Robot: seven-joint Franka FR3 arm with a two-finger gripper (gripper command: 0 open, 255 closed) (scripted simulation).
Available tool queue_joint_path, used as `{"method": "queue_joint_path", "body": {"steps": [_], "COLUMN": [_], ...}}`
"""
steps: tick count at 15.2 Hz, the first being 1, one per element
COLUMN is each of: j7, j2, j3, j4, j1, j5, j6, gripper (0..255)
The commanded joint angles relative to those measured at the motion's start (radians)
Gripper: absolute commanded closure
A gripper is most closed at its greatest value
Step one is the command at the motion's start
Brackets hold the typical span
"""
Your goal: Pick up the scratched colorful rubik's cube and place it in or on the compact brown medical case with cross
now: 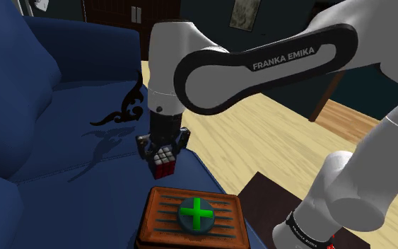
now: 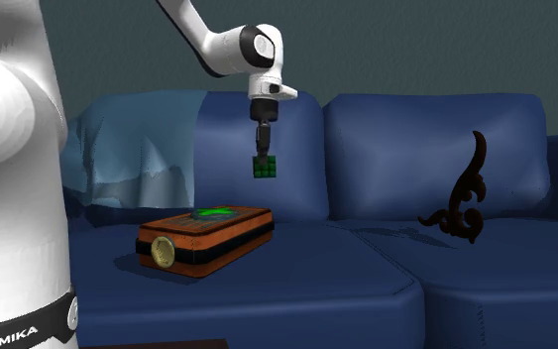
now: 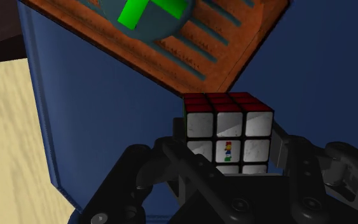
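Note:
The rubik's cube (image 1: 165, 160) hangs in the air, clasped between my black fingers; its white and red faces show in the wrist view (image 3: 228, 130), its green face in the second exterior view (image 2: 264, 166). My gripper (image 1: 163, 147) (image 2: 263, 151) (image 3: 229, 153) is shut on it, well above the blue sofa seat. The brown case (image 1: 194, 217) with a green cross on a round dark boss lies flat on the seat cushion (image 2: 205, 236), below and slightly to the side of the cube. In the wrist view the case (image 3: 190, 38) lies just beyond the cube.
A dark ornate scroll-shaped ornament (image 1: 124, 107) (image 2: 460, 193) stands on the sofa seat farther along. Sofa back cushions (image 2: 425, 149) rise behind. A pale blue cloth (image 2: 128, 149) drapes over the backrest. Wooden floor (image 1: 261, 134) lies beside the sofa's edge.

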Motion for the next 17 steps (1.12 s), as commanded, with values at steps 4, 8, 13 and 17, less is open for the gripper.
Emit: {"method": "queue_joint_path", "body": {"steps": [4, 8, 13, 17], "j7": [-0.019, -0.018, -0.013, -0.014], "j2": [-0.207, -0.37, -0.429, -0.406], "j3": [-0.001, -0.004, 0.004, 0.017], "j4": [-0.183, -0.305, -0.384, -0.422], "j1": [0.04, 0.09, 0.119, 0.119], "j5": [0.094, 0.159, 0.19, 0.197], "j6": [-0.01, -0.046, -0.024, 0.036], "gripper": [255, 255, 255, 255]}}
